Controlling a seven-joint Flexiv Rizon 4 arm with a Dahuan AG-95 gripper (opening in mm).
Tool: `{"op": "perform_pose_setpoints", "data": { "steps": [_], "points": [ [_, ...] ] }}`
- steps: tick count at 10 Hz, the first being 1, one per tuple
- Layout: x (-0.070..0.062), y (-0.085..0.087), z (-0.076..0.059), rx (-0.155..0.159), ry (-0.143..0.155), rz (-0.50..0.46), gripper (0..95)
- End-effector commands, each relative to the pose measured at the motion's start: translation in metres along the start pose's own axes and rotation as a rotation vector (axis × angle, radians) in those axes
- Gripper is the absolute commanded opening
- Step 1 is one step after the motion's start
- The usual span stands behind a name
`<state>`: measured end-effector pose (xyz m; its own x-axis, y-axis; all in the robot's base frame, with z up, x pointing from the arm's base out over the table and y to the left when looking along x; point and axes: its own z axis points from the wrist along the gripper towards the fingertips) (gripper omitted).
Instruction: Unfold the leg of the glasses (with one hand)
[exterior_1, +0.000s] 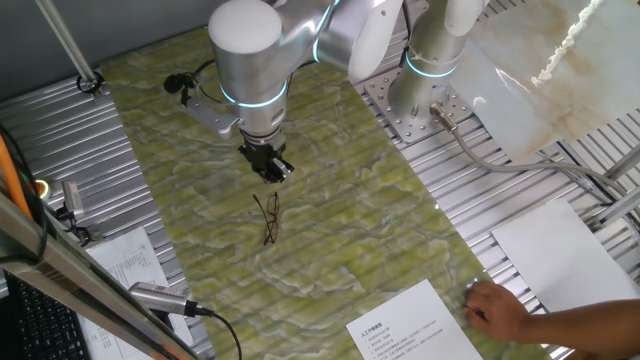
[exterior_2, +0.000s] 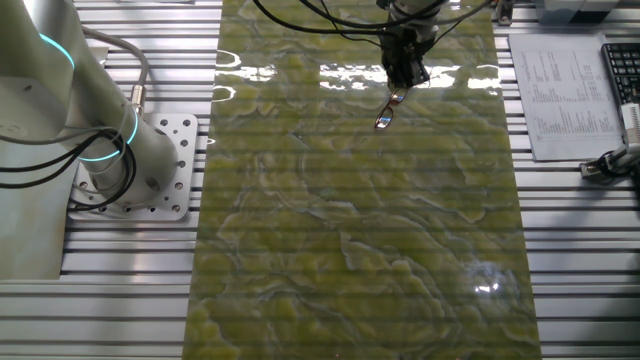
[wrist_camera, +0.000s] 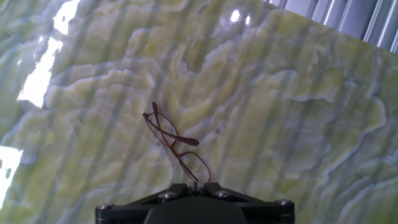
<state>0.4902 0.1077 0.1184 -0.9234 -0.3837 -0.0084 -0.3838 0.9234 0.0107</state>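
The glasses (exterior_1: 268, 218) lie folded on the green marbled mat, a thin reddish-brown wire frame with both legs crossed over the lenses. They also show in the other fixed view (exterior_2: 388, 110) and in the hand view (wrist_camera: 174, 142). My black gripper (exterior_1: 270, 170) hangs just above their far end, apart from them in the one fixed view. In the hand view the gripper (wrist_camera: 194, 185) sits at the bottom edge, its jaws almost together, and the nearest lens rim reaches right up to them. I see nothing clamped between them.
The green mat (exterior_1: 330, 230) covers a ribbed metal table. A human hand (exterior_1: 497, 308) rests on the mat's edge beside paper sheets (exterior_1: 410, 330) at the front right. The arm's base (exterior_1: 430, 60) stands at the back right. A microphone (exterior_1: 155, 297) and cables lie at the left.
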Motion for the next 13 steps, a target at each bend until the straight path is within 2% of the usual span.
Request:
{"op": "perform_pose_setpoints", "data": {
  "steps": [1, 7, 9, 13],
  "points": [
    [-0.001, 0.001, 0.004, 0.002, -0.002, -0.002, 0.0],
    [-0.004, 0.003, 0.015, 0.003, -0.005, -0.015, 0.0],
    [-0.004, 0.003, 0.015, 0.005, 0.002, -0.013, 0.0],
    [-0.005, 0.004, 0.017, 0.006, -0.009, -0.051, 0.0]
  ]
}}
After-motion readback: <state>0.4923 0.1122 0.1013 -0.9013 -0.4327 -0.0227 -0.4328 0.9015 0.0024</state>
